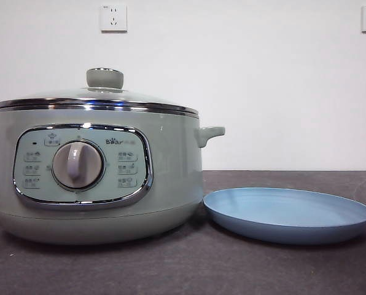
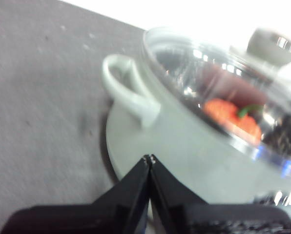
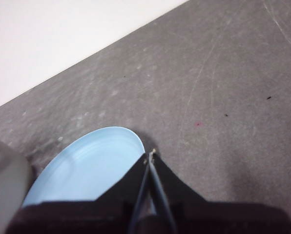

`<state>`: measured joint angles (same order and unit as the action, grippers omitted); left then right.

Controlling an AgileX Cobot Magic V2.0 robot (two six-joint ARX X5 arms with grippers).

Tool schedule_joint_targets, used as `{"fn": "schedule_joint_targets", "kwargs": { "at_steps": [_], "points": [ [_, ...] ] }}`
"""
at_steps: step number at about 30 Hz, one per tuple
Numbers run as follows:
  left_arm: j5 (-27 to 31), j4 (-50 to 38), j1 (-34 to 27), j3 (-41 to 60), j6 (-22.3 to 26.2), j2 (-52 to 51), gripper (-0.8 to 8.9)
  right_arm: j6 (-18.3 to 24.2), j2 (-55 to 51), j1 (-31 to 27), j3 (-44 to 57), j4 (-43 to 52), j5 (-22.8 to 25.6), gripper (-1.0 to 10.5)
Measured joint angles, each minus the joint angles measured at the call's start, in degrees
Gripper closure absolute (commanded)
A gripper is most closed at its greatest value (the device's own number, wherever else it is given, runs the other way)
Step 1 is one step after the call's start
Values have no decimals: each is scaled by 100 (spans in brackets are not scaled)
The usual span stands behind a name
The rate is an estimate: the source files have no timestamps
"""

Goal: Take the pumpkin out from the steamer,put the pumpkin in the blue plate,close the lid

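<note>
The sage-green steamer (image 1: 97, 178) stands at the left of the front view with its glass lid (image 1: 97, 97) on and the knob (image 1: 105, 78) on top. The empty blue plate (image 1: 287, 214) lies to its right on the table. In the left wrist view the orange pumpkin (image 2: 232, 118) with its green stem shows through the lid (image 2: 223, 83) inside the steamer (image 2: 184, 146). My left gripper (image 2: 149, 158) is shut and empty, beside the steamer's side handle (image 2: 128, 90). My right gripper (image 3: 150, 156) is shut and empty above the plate's edge (image 3: 87, 168).
The dark grey table (image 1: 183, 270) carries the steamer and plate. A white wall with two sockets (image 1: 113, 18) stands behind. No arm shows in the front view.
</note>
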<state>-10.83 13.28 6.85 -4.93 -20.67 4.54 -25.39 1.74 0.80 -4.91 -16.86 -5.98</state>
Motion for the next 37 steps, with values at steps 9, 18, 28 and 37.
{"fn": "schedule_joint_targets", "kwargs": {
  "at_steps": [9, 18, 28, 37],
  "points": [
    [323, 205, 0, -1228, 98, 807, 821, -35, 728, 0, -1088, 17, -4, 956],
    [310, 212, 0, -2531, 841, 2006, 821, 162, 1714, 0, -2135, 17, -7, 948],
    [-713, 299, 0, -3856, 1178, 3244, 818, 1246, 3147, 0, -3694, -164, -1128, 945],
    [-1888, 509, 0, -4395, 1257, 4138, 457, 2090, 4330, 22, -4806, -603, -2236, 546]
  ]
}}
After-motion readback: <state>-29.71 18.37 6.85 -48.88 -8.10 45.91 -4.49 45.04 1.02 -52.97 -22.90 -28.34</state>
